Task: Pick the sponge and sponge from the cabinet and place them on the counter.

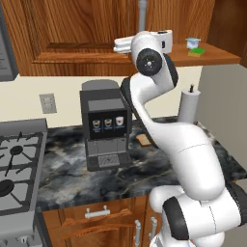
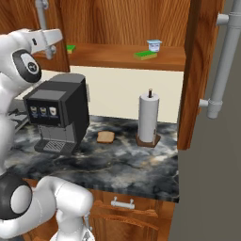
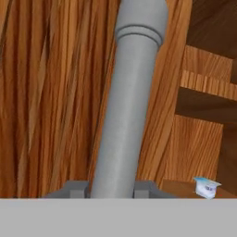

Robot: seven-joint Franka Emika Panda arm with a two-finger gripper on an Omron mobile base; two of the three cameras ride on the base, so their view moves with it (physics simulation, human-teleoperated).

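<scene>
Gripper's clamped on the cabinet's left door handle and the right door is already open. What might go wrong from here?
1. The gripper is shut on the bar handle; swinging the door off its hinge arc could make it slip.
2. The arm's wrist sits close to the shelf edge and may bump it.
3. The cup stands right beside one sponge, so it could get knocked in a later grasp.

Matt grey metal-looking bar handle (image 3: 127,106) runs up between the jaws, against streaky reddish-brown wood cabinet (image 3: 51,92); marbled dark stone counter (image 1: 67,164) lies below.

Coffee machine (image 1: 105,126); bread slice (image 2: 105,137); paper-towel roll (image 2: 148,117); cup (image 2: 154,45)
</scene>
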